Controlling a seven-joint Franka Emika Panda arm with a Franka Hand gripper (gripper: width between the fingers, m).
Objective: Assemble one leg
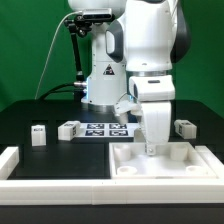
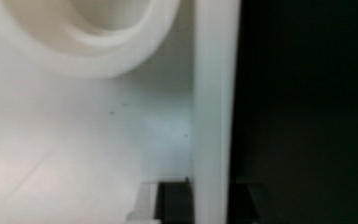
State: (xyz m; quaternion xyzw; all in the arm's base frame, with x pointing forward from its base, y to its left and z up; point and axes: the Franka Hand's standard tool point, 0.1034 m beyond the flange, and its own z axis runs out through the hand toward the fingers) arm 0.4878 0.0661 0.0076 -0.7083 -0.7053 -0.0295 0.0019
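Observation:
My gripper (image 1: 150, 147) is down at the far rim of the large white tray-like part (image 1: 190, 165) at the exterior view's right. In the wrist view its dark fingertips (image 2: 172, 203) stand on either side of the tray's thin upright wall (image 2: 213, 110), and the gripper (image 2: 211, 205) is shut on that wall. A round recess (image 2: 105, 30) of the tray shows beside the wall. Three small white legs with tags lie on the black table: one (image 1: 38, 133) at the left, one (image 1: 68, 128) by the marker board, one (image 1: 183, 127) at the right.
The marker board (image 1: 105, 128) lies in front of the robot's base. A white U-shaped border (image 1: 18, 165) runs along the table's front, left and right. Black table (image 2: 309, 110) lies outside the tray's wall.

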